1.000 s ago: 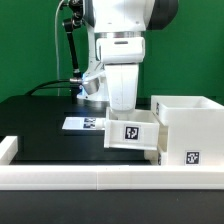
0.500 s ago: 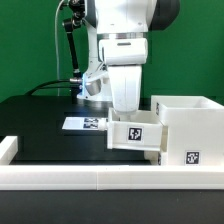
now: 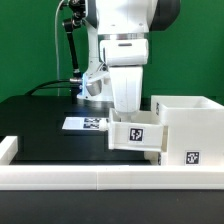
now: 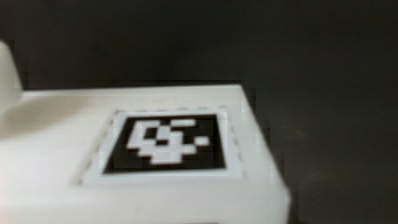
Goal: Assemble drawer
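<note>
Against the frame half a second back we see almost no change: the arm and the small box sit where they were. Against the frame a full second back, the small box is a touch further toward the exterior view's right, closer into the large case.

The large case is our landmark: a white, smooth plastic cube-like shell, open on top, with a black-and-white square tag on its front face. It stands on the black matte worktop. The small box, same white plastic with a square tag on its front, is pressed against the case's side on the exterior view's left, partly overlapping it.

The claw comes down directly onto the small box; its fingers are mostly hidden, so we cannot tell its exact opening, but they are closed on something between them.

The marker board lies flat beyond the small box, away from the case.

The wrist view is blurred: a white surface with one tag.
</note>
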